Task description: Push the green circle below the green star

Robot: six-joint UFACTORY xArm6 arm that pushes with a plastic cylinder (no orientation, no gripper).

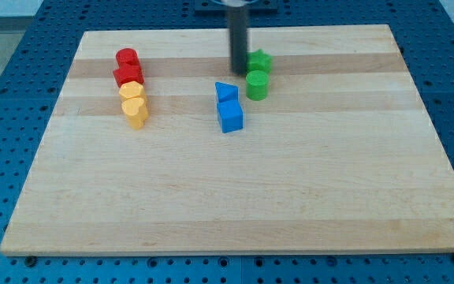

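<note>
The green star (260, 61) lies near the view's top, right of centre. The green circle (257, 84) stands right below it, touching or nearly touching it. My tip (237, 71) comes down from the view's top and ends just left of the two green blocks, level with the gap between them. It stands beside them; I cannot tell if it touches either.
A blue triangle (225, 92) and a blue cube (231, 116) sit below and left of my tip. At the view's left stand a red cylinder (127, 57), a red block (128, 74), a yellow block (131, 91) and a yellow heart (135, 110). The wooden board (235, 197) ends at blue pegboard.
</note>
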